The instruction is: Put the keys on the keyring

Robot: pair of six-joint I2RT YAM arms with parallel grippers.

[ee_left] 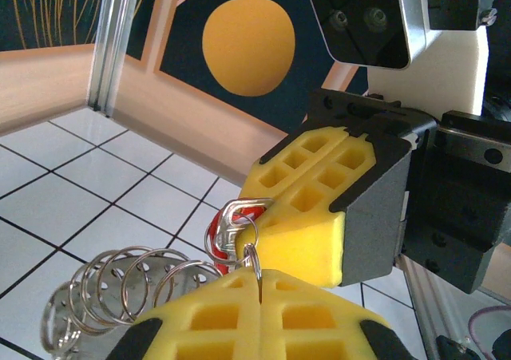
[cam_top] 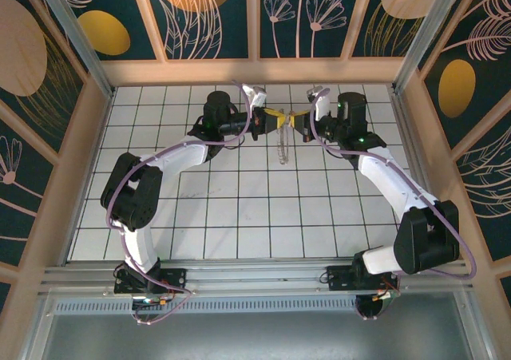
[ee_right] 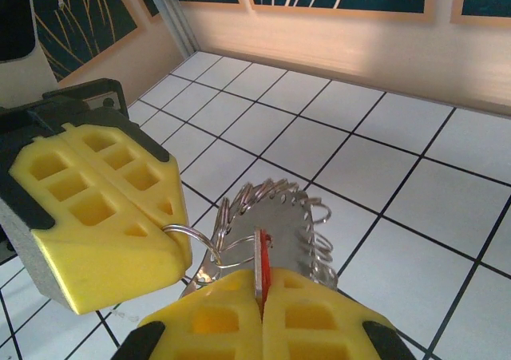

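Both grippers meet above the far middle of the tiled floor. My left gripper [cam_top: 274, 119] [ee_left: 259, 278] is shut on a thin silver split ring [ee_left: 254, 252]. That ring belongs to the keyring [cam_top: 283, 148] [ee_left: 120, 296] [ee_right: 299, 216], a silvery plate edged with several rings, which hangs below the grippers. My right gripper [cam_top: 298, 122] [ee_right: 261, 286] is shut on the key [ee_left: 231, 224] [ee_right: 262, 260], whose red head and silver metal stand edge-on between its yellow pads. The key's silver end touches the ring right beside the left fingertips [ee_right: 104, 216].
White tiled floor [cam_top: 239, 208] stretches toward the arm bases. A wooden rail [cam_top: 255, 71] and patterned wall panels close off the back and sides. The right gripper's camera housing [ee_left: 359, 17] hangs above its own fingers.
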